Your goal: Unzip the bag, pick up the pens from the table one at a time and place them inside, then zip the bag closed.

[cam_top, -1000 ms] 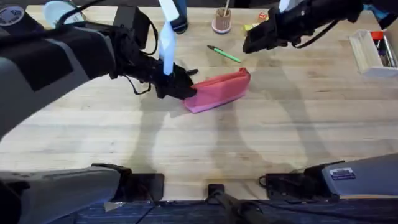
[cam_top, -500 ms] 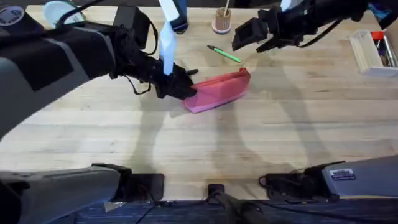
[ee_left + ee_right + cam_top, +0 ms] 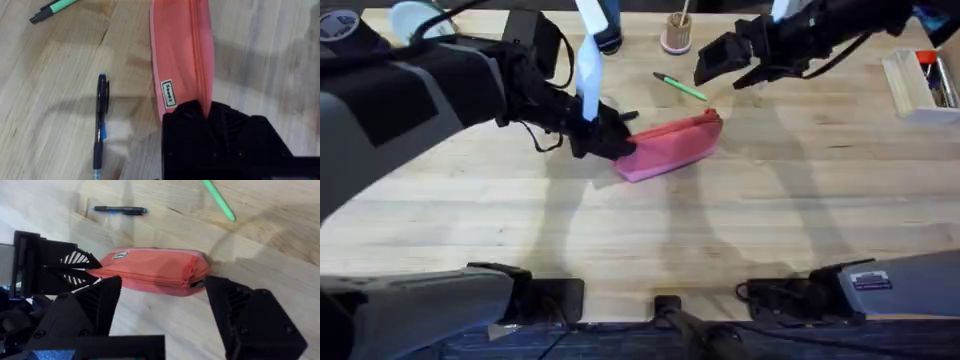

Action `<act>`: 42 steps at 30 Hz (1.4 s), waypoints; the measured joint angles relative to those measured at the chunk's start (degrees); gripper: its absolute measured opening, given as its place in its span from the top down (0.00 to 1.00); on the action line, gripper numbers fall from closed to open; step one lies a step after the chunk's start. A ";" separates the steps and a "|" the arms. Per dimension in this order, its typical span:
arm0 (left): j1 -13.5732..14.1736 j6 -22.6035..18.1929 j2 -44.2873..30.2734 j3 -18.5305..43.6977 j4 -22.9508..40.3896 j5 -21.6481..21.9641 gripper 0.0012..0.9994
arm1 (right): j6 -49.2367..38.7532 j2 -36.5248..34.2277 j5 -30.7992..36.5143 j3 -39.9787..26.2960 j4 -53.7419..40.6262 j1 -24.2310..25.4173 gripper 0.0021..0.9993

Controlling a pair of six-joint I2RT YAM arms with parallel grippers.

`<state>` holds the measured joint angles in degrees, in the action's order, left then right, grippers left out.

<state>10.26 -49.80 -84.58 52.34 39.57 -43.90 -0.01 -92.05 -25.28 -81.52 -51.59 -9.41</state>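
Pink bag (image 3: 672,145) lies on the table (image 3: 740,230), its left end clamped by the left gripper (image 3: 612,143). Right gripper (image 3: 728,62), spread wide, hovers beyond the bag, beside the green pen (image 3: 680,87); black pen (image 3: 100,122) lies alongside the bag.

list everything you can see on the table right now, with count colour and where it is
bag: 1, pink, mid-table, zipper shut, one end held by the left end effector
green pen: 1, bright green with dark tip, lying beyond the bag
black pen: 1, black with blue accents, lying beside the bag on its far side
cup with stick: 1, pinkish-tan, far edge of the table
clear box: 1, transparent with small items inside, far right
table: 1, light wood planks
left end effector: 1, black, shut on the bag's end
right end effector: 1, black, open, raised above the table beyond the bag's other end
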 joint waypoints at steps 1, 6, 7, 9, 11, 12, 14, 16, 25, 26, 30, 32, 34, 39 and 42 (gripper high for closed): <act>0.00 0.00 0.00 0.00 0.00 0.00 0.96 | 0.00 0.00 0.00 0.00 -0.01 0.00 0.00; 0.00 0.00 0.00 0.00 0.00 0.00 0.96 | 0.00 -0.21 0.10 0.00 -1.10 0.00 0.00; 0.00 0.00 0.00 0.00 0.00 0.00 0.96 | 0.00 -0.33 0.37 0.00 -1.39 0.00 0.00; 0.00 0.00 0.00 0.00 0.00 0.00 0.96 | -0.01 -0.84 1.12 0.00 -1.65 0.00 0.00; 0.00 0.00 0.00 0.00 0.00 0.00 0.96 | 0.00 -2.10 2.14 0.00 -1.97 0.00 0.00; 0.00 0.00 0.00 0.00 0.00 0.00 0.96 | 0.00 -2.36 2.19 0.00 -2.02 0.00 0.00; 0.00 0.00 0.00 0.00 0.00 0.00 0.96 | 0.00 -2.71 2.34 0.00 -2.06 0.00 0.00; 0.00 0.00 0.00 0.00 0.00 0.00 0.96 | 0.00 -3.05 2.45 0.00 -2.06 0.00 0.00; 0.00 0.00 0.00 0.00 0.00 0.00 0.96 | 0.00 -7.19 2.62 0.00 -2.07 -0.07 0.00; 0.00 0.00 0.00 0.00 0.00 0.00 0.96 | 0.00 -7.49 2.62 0.00 -1.97 -0.07 0.00; 0.00 0.00 0.00 0.00 0.00 0.00 0.96 | 0.00 -8.22 2.78 0.00 -1.60 -0.26 0.00; 0.00 0.00 0.00 0.00 0.00 0.00 0.96 | 0.00 -8.50 2.86 0.00 -1.51 -0.50 0.00; 0.00 0.00 0.00 0.00 0.00 0.00 0.96 | 0.00 -8.94 2.95 0.00 -1.35 -0.78 0.00; 0.00 0.00 0.00 0.00 0.00 0.00 0.96 | 0.00 -10.87 3.01 0.00 -0.42 -1.46 0.00; 0.00 0.00 0.00 0.00 0.00 0.00 0.96 | 0.00 -11.56 3.02 0.00 0.52 -1.70 0.00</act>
<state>10.26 -49.80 -84.58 52.34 39.57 -43.90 -0.01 -103.61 -22.26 -81.52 -51.07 -11.11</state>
